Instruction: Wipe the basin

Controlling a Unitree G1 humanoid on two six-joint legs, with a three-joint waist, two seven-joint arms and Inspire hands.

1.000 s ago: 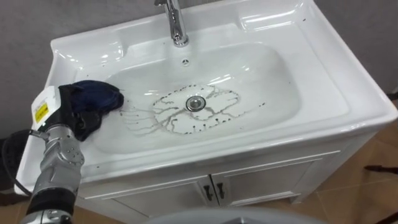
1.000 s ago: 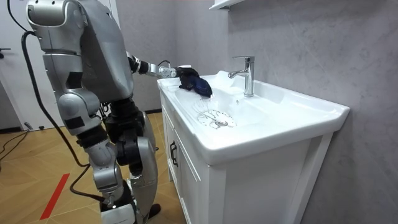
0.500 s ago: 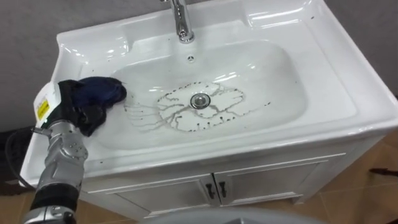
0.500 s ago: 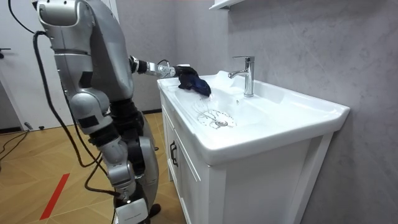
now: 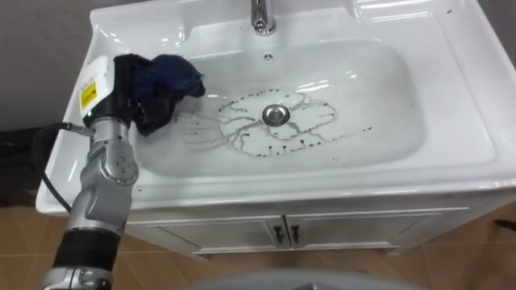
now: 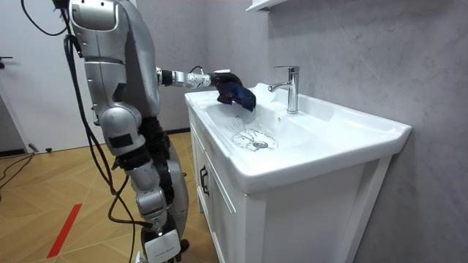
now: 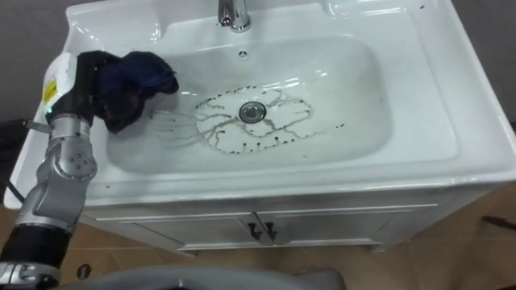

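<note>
One white basin (image 5: 387, 105) is set in a white bench top (image 5: 476, 72), and we see it from above in the eye views. Its drain (image 5: 276, 114) sits in the middle of the bowl, ringed by thin dark dirt lines (image 5: 242, 143) that branch outward, with a few small specks to the right. The rest of the bowl looks glossy and clean.

Cloth: a dark blue cloth (image 5: 165, 80) is bunched at the bowl's left end, over the inner slope just inside the rim. In the room view it hangs from the hand above that end of the basin, its lower corner close to the sloping wall. We cannot tell whether it touches the surface.

Hand: the left hand (image 5: 121, 87) is at the left rim, with the arm reaching in from the lower left across the bench edge. The cloth wraps over the front of the hand, and the hand is nearly shut, holding the cloth. Cloth and hand are plainly in contact.

Surroundings: a chrome faucet (image 6: 291, 88) stands behind the bowl at its centre. Two white cabinet doors (image 5: 242, 238) with small dark handles are below the bench. In the room view the robot stands upright on a wooden floor (image 6: 44, 204) at the bench's front, its left arm stretched out level over the rim.
</note>
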